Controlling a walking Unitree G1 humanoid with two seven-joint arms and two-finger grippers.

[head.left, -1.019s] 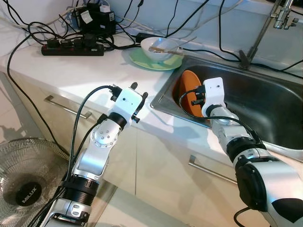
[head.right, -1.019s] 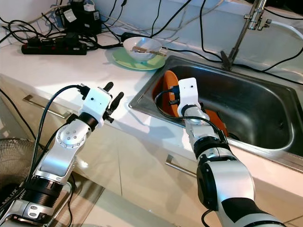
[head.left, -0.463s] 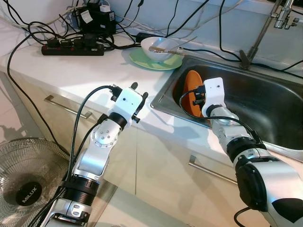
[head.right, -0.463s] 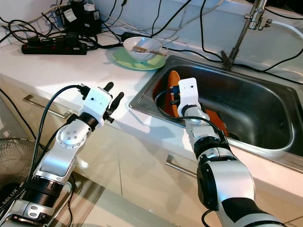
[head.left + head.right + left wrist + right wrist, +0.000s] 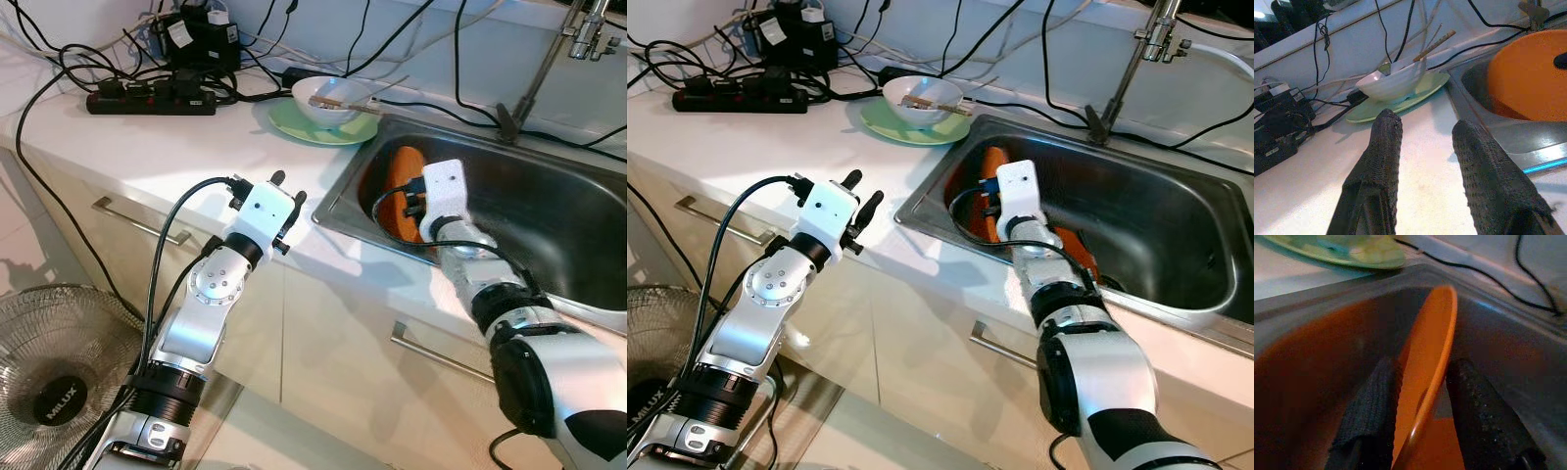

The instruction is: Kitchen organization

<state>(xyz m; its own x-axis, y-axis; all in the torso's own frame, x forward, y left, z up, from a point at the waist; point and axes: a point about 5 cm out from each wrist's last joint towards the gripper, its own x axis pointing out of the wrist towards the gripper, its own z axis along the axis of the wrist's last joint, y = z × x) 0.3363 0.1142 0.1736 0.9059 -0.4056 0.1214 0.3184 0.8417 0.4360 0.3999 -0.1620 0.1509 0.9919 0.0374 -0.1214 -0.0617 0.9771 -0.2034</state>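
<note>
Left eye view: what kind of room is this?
Most likely a home kitchen: a stainless steel sink set in a white counter above drawers, and a white bowl on a green plate.

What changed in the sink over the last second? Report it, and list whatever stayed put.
The right gripper, fingers straddling the orange plate's rim, turned the plate slightly to the right, still upright in the sink. The left gripper, bowl and green plate stayed put.
</note>
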